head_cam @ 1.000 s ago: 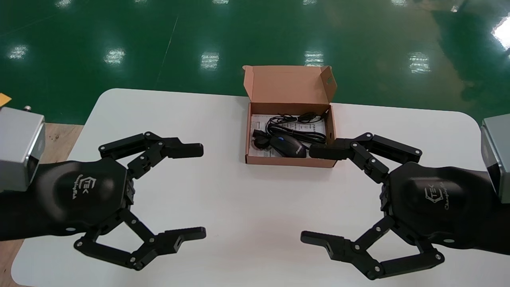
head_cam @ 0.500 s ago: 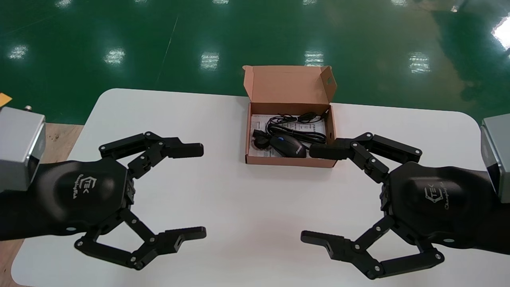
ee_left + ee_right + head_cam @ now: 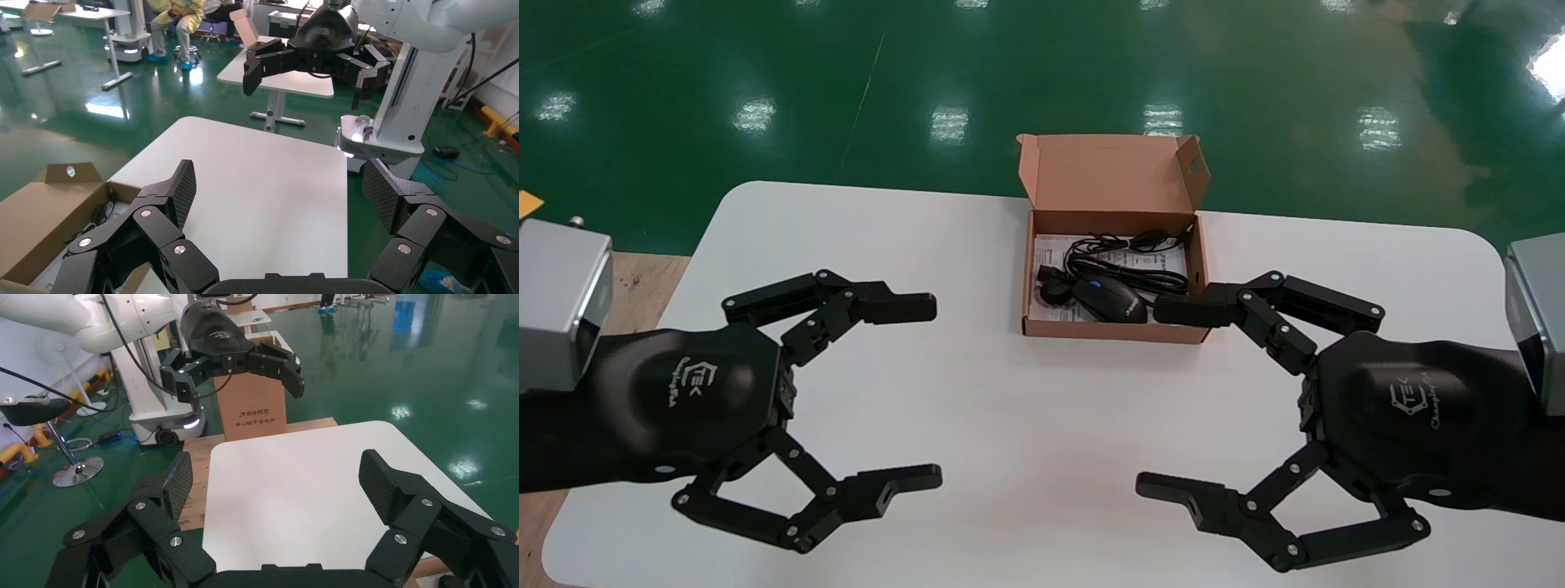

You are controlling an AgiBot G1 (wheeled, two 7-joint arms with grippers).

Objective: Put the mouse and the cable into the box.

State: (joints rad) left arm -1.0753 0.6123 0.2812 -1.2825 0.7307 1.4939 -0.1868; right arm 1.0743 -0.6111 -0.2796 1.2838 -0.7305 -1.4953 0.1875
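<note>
The mouse (image 3: 1109, 300) lies inside the box (image 3: 1113, 331), at its near end against the front wall. Its cable (image 3: 1128, 261) lies in loose loops just behind it, also inside the walls. Both rest on a printed leaflet (image 3: 1048, 245) that lines the box floor. Judged from this, the packing itself looks done, with only the upright lid (image 3: 1111, 171) left open.

If the mouse needed shifting, it is probably light, with a hard, smooth, rounded shell that could slip. A hold across its two long sides, near the middle, seems safest. The cable looks soft and limp and is likely attached to the mouse, so pulling one would drag the other. It is best taken where several loops bunch together, not by a single strand.

By count there is one mouse, one cable, one box, one leaflet and two grippers.

The box stands on the far middle of the white worktop (image 3: 1009, 408). The left gripper (image 3: 934, 392) hovers over the near left of the worktop, well apart from the box, its fingers spread wide and holding nothing. The right gripper (image 3: 1148, 398) mirrors it on the near right, fingers equally wide apart and empty. Its farther finger overlaps the box's near right corner in the head view; whether it touches I cannot tell.
</note>
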